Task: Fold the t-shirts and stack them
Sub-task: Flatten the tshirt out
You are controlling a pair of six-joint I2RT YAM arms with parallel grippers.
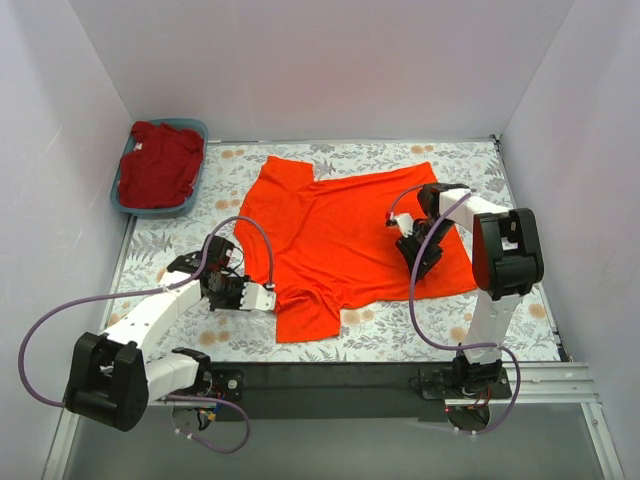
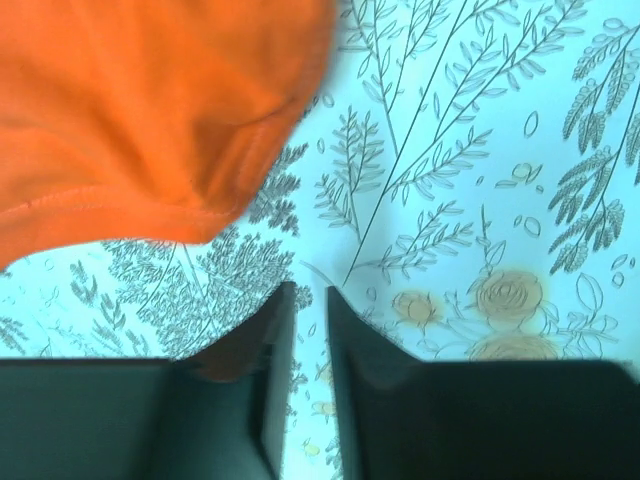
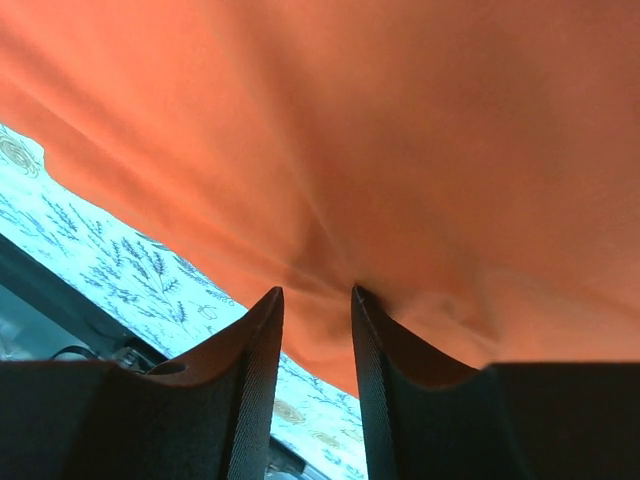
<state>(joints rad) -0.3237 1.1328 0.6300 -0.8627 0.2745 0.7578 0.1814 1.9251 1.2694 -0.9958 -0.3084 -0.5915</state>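
Observation:
The bright orange-red t-shirt [image 1: 350,235] lies spread flat on the floral tablecloth. The darker crimson t-shirt [image 1: 158,165] is bunched in the blue bin [image 1: 195,130] at the back left. My left gripper [image 1: 266,297] is low over the cloth, just left of the orange shirt's near sleeve [image 2: 150,120]. Its jaws [image 2: 308,293] stand a narrow gap apart with only tablecloth between them. My right gripper [image 1: 417,266] is over the shirt's right part. In the right wrist view it [image 3: 316,292] is slightly open, its fingertips [image 3: 358,295] pressing into the wrinkled orange cloth [image 3: 400,120].
White walls close in the table on the left, back and right. The tablecloth [image 1: 400,335] shows bare in front of the shirt. The black base rail [image 1: 330,380] runs along the near edge. Purple cables loop from both arms.

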